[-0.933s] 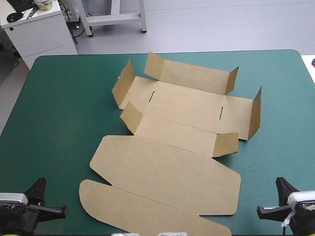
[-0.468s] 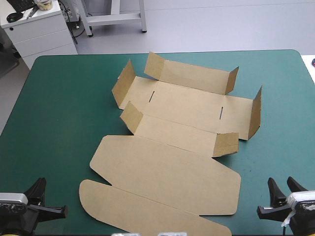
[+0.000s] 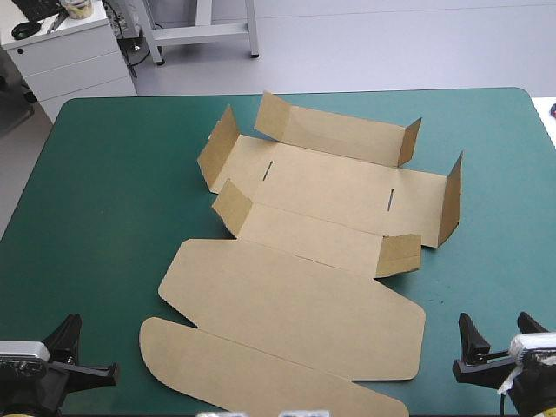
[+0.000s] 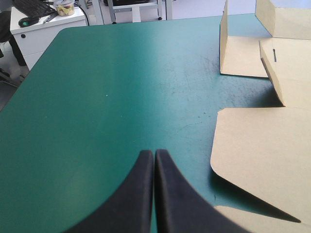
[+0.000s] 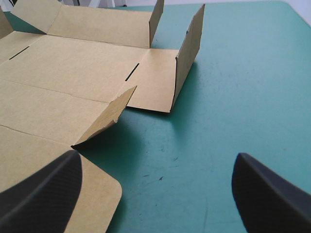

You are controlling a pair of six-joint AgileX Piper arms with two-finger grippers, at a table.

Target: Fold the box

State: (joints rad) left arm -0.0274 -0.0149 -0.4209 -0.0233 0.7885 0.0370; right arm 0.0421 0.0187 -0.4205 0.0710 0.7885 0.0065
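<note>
right gripper (image 3: pixel 493 318) stands spread wide at the table's near right corner, left gripper (image 4: pixel 154 154) pressed together at the near left, both empty and well apart from the board. teal-green table (image 3: pixel 113 174) bears the brown box (image 3: pixel 330 200) at its middle, mostly flat: lid (image 3: pixel 295 304) toward the robot, far wall (image 3: pixel 339 135) and end flaps (image 3: pixel 452 200) half raised, slots (image 3: pixel 391 198) in the base. folding looks barely begun; next likely calls for reaching in to raise and tuck a wall
</note>
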